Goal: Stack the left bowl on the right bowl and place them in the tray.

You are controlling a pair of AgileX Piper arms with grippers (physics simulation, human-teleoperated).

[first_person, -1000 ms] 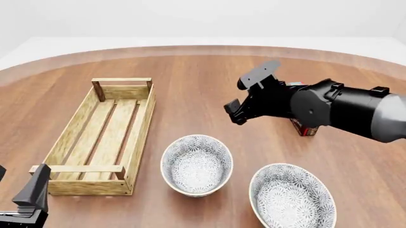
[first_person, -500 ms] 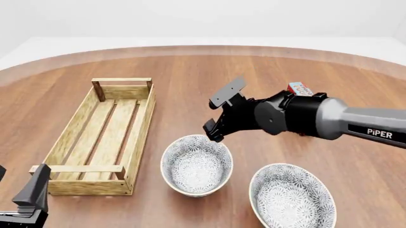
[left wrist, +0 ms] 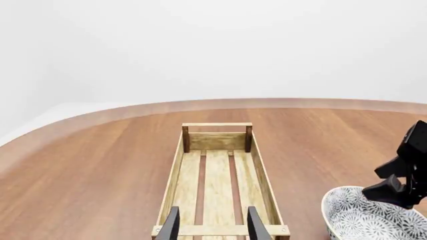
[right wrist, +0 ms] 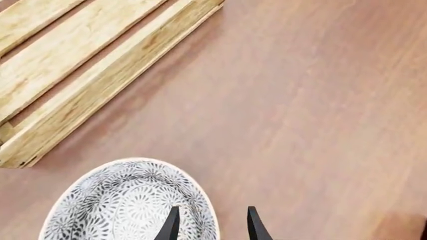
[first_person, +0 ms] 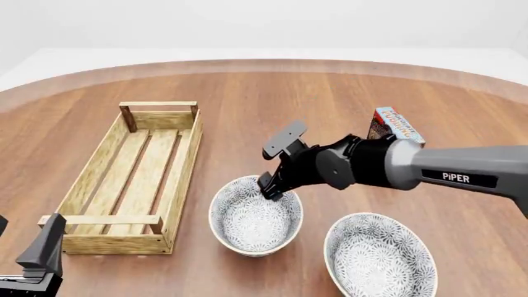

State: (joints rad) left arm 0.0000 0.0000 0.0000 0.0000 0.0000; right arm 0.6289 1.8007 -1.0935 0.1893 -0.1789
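On the wooden surface (first_person: 247,99) nothing is stacked yet — the left bowl (first_person: 255,214) and right bowl (first_person: 379,256) sit apart, beside the empty tray (first_person: 185,154). The right hand (first_person: 268,186), fingers parted, seemingly straddles the left bowl's far rim; the left hand (left wrist: 212,224) waits open.

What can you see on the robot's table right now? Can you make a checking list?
Surface: brown wooden table with a curved far edge.
Job's things: left bowl and right bowl side by side, not stacked; tray holds nothing.
Clutter: small printed box behind the right arm.
Grippers: right gripper open, fingers straddling the left bowl's far rim; left gripper open, near the tray's end.
Cables: nothing seen.
Surroundings: plain white background.
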